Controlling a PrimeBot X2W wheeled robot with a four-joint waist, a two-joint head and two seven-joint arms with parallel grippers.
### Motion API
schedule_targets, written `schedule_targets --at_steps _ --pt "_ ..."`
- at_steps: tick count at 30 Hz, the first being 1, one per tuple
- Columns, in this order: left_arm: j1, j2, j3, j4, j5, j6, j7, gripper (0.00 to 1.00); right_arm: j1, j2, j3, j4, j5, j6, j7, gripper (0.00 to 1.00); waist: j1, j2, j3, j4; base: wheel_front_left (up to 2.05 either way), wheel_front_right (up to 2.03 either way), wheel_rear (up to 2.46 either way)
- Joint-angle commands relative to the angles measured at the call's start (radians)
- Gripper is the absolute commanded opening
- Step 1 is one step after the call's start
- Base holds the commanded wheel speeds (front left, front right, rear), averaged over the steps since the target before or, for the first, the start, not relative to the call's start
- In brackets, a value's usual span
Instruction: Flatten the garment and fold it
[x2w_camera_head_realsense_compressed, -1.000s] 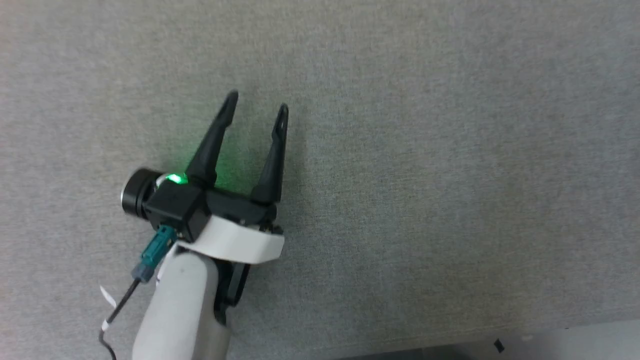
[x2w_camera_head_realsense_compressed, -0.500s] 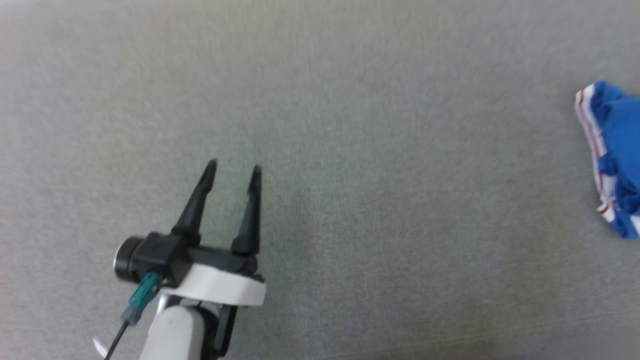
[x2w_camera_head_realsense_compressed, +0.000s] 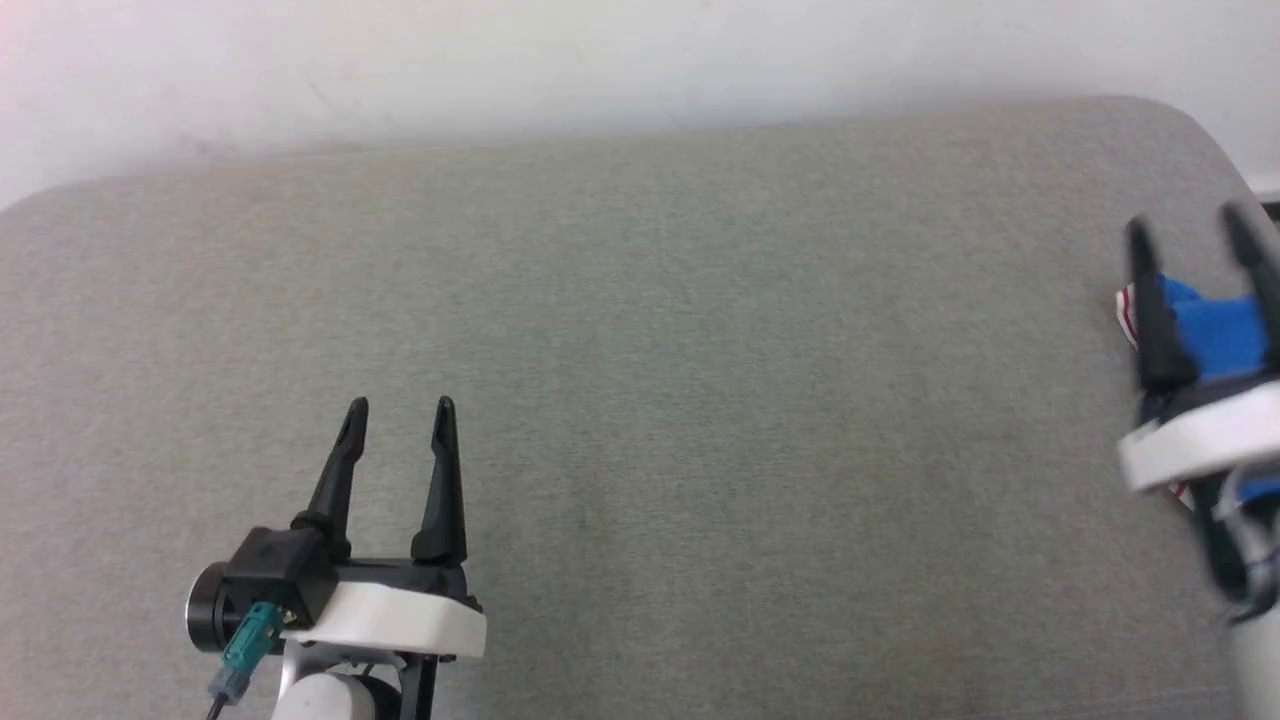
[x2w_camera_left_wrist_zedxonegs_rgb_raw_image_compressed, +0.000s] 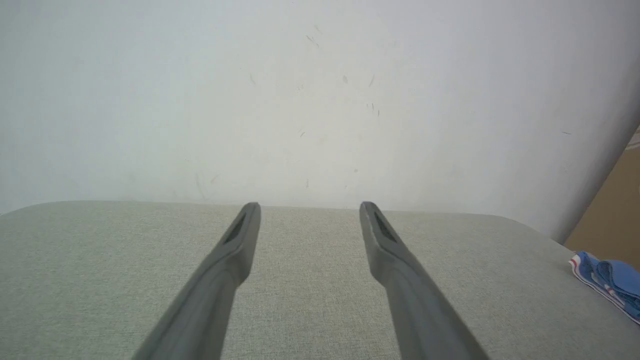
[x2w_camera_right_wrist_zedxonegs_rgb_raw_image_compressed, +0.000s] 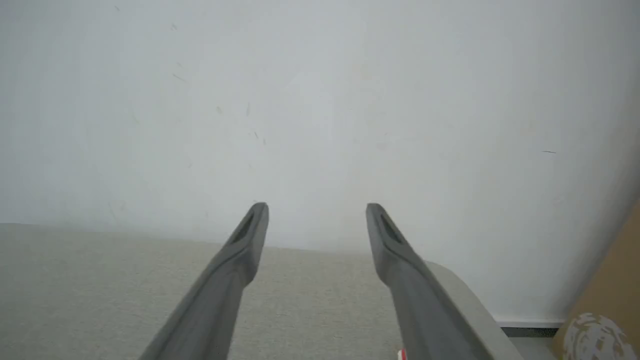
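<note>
shirt (x2w_camera_head_realsense_compressed: 1205, 330) lay bunched at the pad's (x2w_camera_head_realsense_compressed: 700, 300) right edge, just by my right gripper (x2w_camera_head_realsense_compressed: 1185, 218); left gripper (x2w_camera_head_realsense_compressed: 401, 404) sat well apart. both had fingers spread, empty. i judged it light, limp; i'd pinch the striped trim

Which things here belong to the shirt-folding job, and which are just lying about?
Job: blue garment, bunched at the far right; left gripper and right gripper, both open.
Just there: grey padded surface; white wall.
</note>
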Motion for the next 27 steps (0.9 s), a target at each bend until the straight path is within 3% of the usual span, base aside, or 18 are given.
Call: schedule_targets --at_steps 1,6,11,27 --pt "0.012 0.000 0.006 0.005 0.006 0.013 -0.005 1.00 0.039 0.041 -0.003 -0.022 -0.003 -0.002 -0.016 1.00 0.0004 0.0000 -0.027 0.032 0.00 0.00 0.00" --pt "0.039 0.000 0.008 0.023 0.016 0.042 -0.005 1.00 0.149 0.154 0.033 -0.066 -0.030 -0.002 -0.057 1.00 0.0004 0.0000 -0.039 0.047 0.00 0.00 0.00" --pt "0.053 0.000 0.004 0.047 0.028 0.053 -0.005 1.00 0.218 0.212 0.047 -0.054 -0.052 -0.002 -0.082 1.00 0.0004 0.0000 -0.048 0.067 0.00 0.00 0.00" --pt "0.075 0.000 0.006 0.063 0.049 0.062 -0.005 1.00 0.314 0.261 0.001 -0.054 -0.114 -0.002 -0.099 1.00 0.0004 0.0000 -0.053 0.089 0.00 0.00 0.00"
